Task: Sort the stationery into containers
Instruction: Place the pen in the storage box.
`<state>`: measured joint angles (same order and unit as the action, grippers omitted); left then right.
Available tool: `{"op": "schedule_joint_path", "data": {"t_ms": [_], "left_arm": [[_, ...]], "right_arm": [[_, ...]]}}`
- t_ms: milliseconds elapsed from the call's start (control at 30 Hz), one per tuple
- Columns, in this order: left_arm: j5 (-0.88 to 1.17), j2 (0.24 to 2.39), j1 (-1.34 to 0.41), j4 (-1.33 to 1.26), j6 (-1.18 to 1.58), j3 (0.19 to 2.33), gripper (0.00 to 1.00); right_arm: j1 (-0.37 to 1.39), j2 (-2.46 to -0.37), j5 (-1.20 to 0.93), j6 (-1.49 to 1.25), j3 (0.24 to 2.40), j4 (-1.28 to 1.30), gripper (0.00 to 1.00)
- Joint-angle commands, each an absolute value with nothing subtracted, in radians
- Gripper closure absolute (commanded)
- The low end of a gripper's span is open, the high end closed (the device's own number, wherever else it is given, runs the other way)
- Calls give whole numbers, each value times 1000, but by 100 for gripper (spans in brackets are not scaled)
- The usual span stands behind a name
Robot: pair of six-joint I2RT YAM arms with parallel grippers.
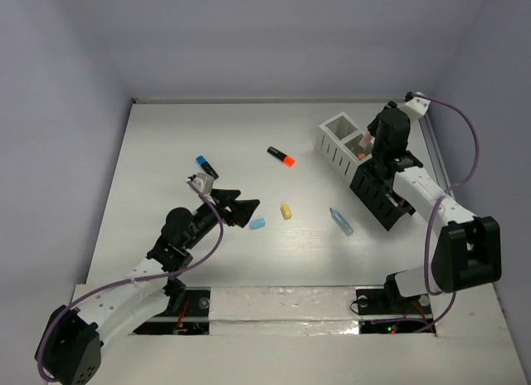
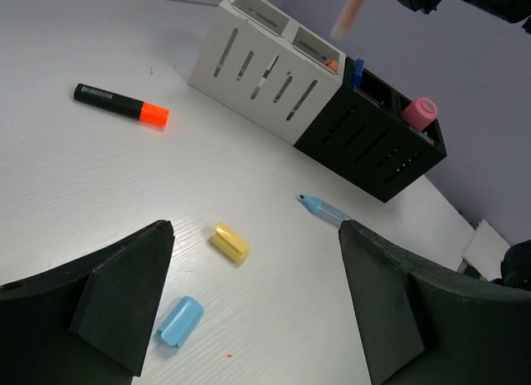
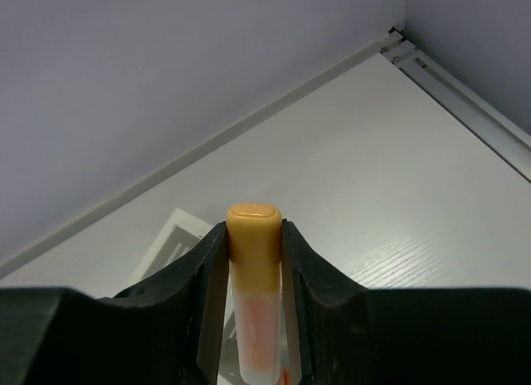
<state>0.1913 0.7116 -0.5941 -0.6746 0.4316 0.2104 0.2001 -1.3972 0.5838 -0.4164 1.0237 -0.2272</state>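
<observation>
My right claw point(image 3: 255, 269) is clenching a peach marker point(image 3: 254, 223) above the partly filled containers point(image 2: 257, 74); my left claw point(image 2: 255, 229) is hanging released; five pieces point(image 1: 282, 157) are awaiting sorting.

joined slatted boxes point(image 1: 335, 153), two white, the rest black, hold a pink cylinder point(image 2: 419, 113). a peach marker point(image 3: 254, 294) hangs upright above. lying loose: orange-capped marker point(image 1: 281, 157), blue-capped marker point(image 1: 206, 165), pale blue marker point(image 1: 340, 221), yellow eraser point(image 1: 286, 211), blue eraser point(image 1: 257, 223).

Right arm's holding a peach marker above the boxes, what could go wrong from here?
The peach marker in the right gripper could clip a rim of the containers, or drop into the wrong compartment. The open left gripper, if it goes for the yellow piece, might nudge the pale blue piece nearby.
</observation>
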Motion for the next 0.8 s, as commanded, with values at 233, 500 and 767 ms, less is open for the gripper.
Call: {"op": "schedule_joint_path", "data": {"t_ms": [233,500,767], "left_arm": [[203,724,-597,-752,433,242,21],[186,742,-597,-747,426,245,22],[179,744,-597,-746,425,244,24]], "right_arm": [[202,-1528,632,-268,1043,-325,100],[202,-1465,494,-333,977,-301,55],[225,-1381,416,-359,999,-187,19]]}}
